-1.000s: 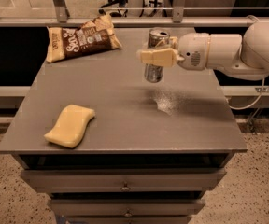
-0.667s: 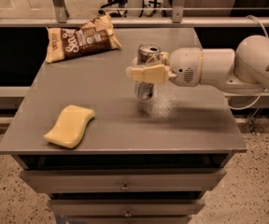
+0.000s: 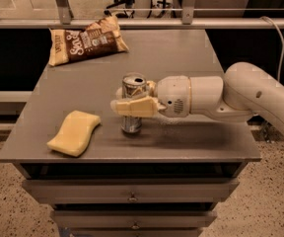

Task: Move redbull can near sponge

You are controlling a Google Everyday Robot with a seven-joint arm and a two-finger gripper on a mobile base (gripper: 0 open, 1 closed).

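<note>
The redbull can (image 3: 132,89) is a slim silver can with a shiny top, upright near the front middle of the grey table (image 3: 181,58). My gripper (image 3: 128,101) reaches in from the right and is shut on the can, its cream fingers (image 3: 134,107) across the can's middle. The can's base is at or just above the tabletop. The pale yellow sponge (image 3: 74,132) lies flat at the front left, a short gap to the left of the can.
A brown snack bag (image 3: 87,40) lies at the table's back left. My white arm (image 3: 230,98) spans the right side of the table. Drawers (image 3: 132,196) sit below the front edge; a railing runs behind.
My gripper has carried the can from the table's right middle leftward and toward the front, and lower, so it is now close to the sponge. Sponge and bag have not moved.
</note>
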